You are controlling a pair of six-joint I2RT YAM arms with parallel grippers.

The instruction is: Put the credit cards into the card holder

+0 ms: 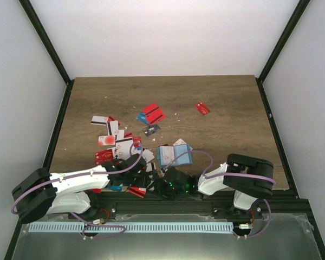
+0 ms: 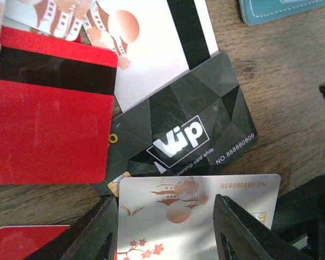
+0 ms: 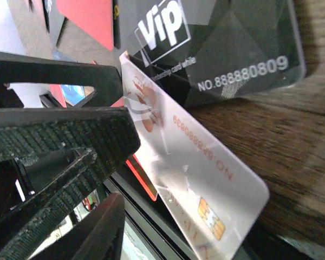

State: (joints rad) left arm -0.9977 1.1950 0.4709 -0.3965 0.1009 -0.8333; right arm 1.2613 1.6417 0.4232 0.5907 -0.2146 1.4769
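Both arms are reaching in low over the near edge of the tabletop (image 1: 222,103), and their tools are meeting just short of that edge, about midway along it. The card holder (image 1: 175,155) is lying open and flat just beyond them, its light blue pockets facing up. In the left wrist view only its stitched teal corner is showing.

The credit cards (image 1: 119,142) are lying scattered, mostly over the left half of the tabletop. One red card (image 1: 202,108) is sitting alone nearer the far right.

The left tool (image 2: 165,216) is hanging over a white card (image 2: 173,238) printed with red blossoms. Its fingers (image 2: 97,238) are standing apart, one against the card's short edge and the other over its face; I cannot tell whether it is gripping the card.

The white card is overlapping the near edge of a black VIP card (image 2: 189,124). The VIP card is itself lying across a striped white card (image 2: 151,49), just beside a red striped card (image 2: 43,130).

In the right wrist view the white card is tilting up off the wood. The right tool (image 3: 124,173) is sitting partly open at the card's edge, its ribbed pad (image 3: 70,141) touching it. Whether it is clamping the card I cannot tell.
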